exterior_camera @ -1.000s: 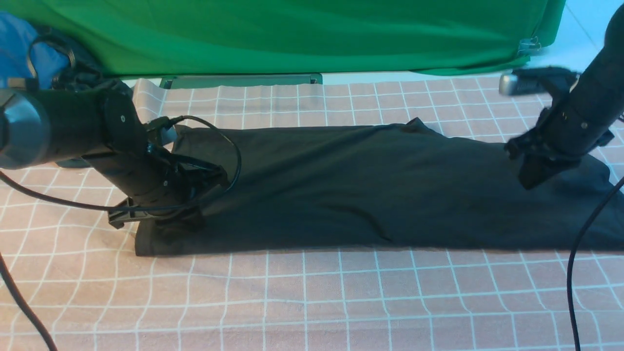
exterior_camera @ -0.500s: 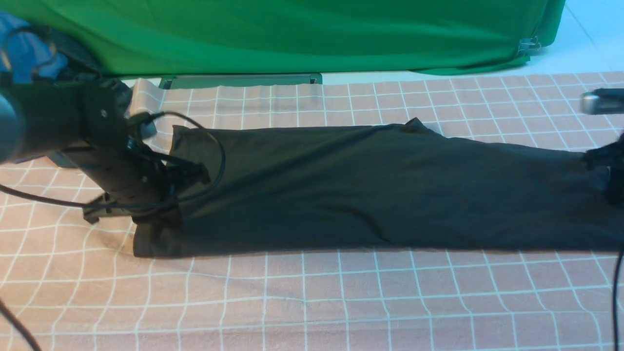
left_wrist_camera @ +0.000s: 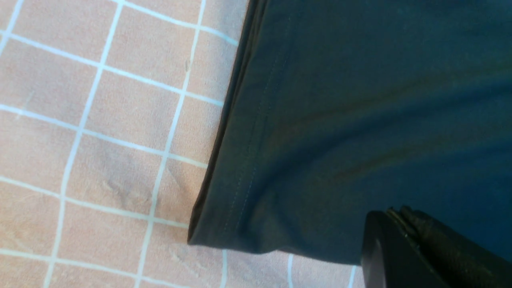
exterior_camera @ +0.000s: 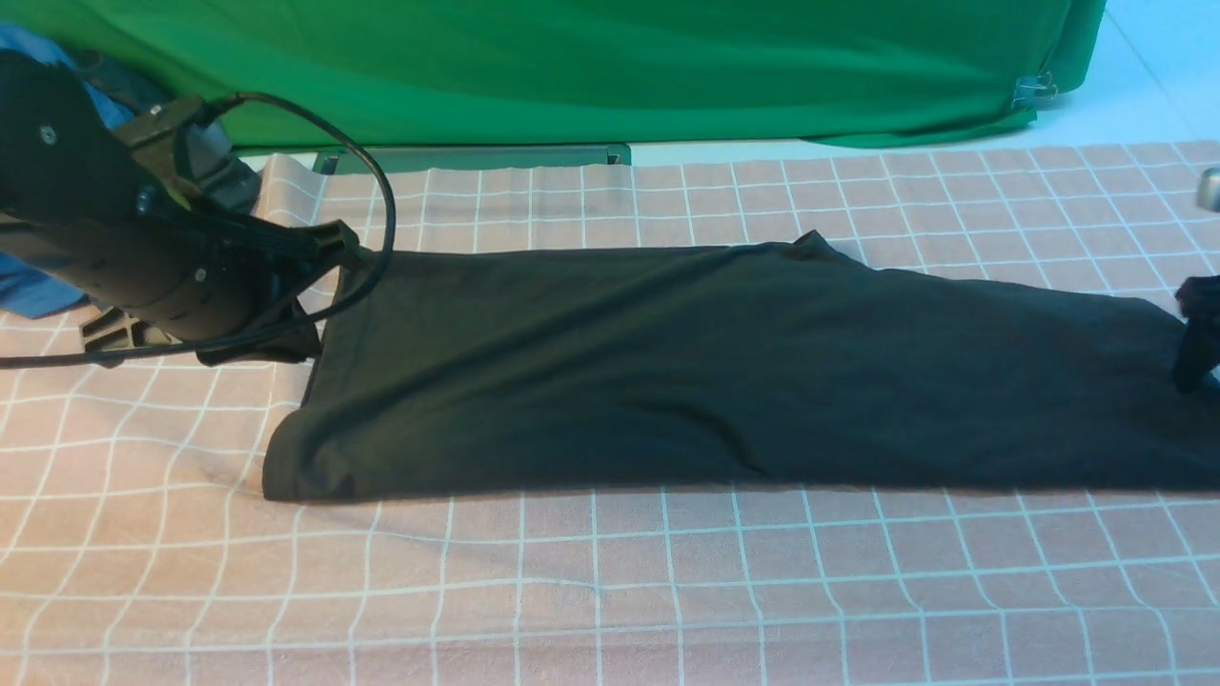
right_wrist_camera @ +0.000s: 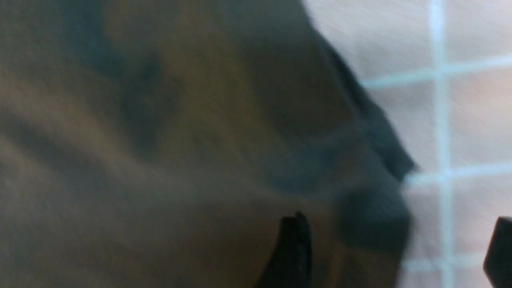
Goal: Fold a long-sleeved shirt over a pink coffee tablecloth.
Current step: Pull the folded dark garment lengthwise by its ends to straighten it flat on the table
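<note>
A green backdrop cloth [exterior_camera: 591, 67] hangs across the far side, gently creased under soft, even light. Near its right end a small metal clip [exterior_camera: 1032, 90] grips the hem. A dark green bar [exterior_camera: 477, 157] lies along its lower edge. A pale whitish surface [exterior_camera: 1144, 86] shows beyond, and blue fabric [exterior_camera: 33, 293] sits at far left.

Front cam looks fwd over shirt [exterior_camera: 667, 372]; wrist cams close above its ends.

Left gripper [left_wrist_camera: 394, 216] closed, far left; right gripper [right_wrist_camera: 400, 224] jaws wide apart, at right edge.
</note>
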